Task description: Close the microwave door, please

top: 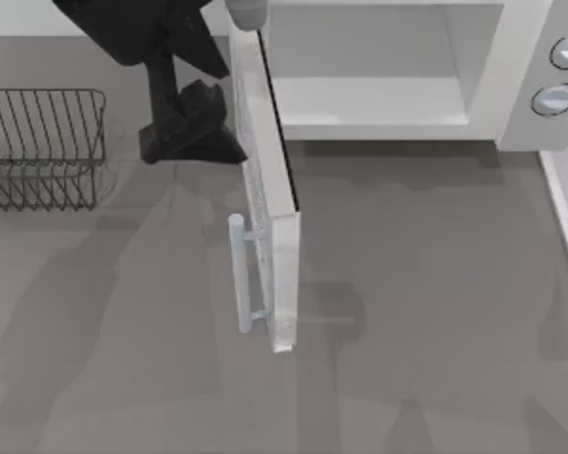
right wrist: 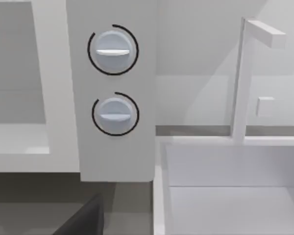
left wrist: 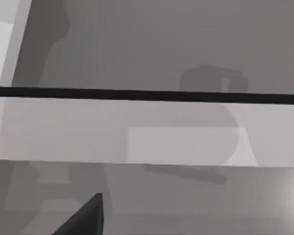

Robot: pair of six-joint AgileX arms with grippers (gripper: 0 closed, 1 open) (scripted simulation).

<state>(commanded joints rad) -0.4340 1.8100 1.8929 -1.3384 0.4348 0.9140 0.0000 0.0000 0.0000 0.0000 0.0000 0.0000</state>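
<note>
Door (top: 265,180) of the microwave (top: 511,57) stands open. Left gripper (top: 191,132) sits just beside it; I cannot tell its fingers. Next, push it shut.

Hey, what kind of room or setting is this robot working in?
Likely a simulated kitchen counter: a white microwave with its microwave door open, a wire rack at the left, and a sink with faucet beside it. The left gripper is by the door.
</note>
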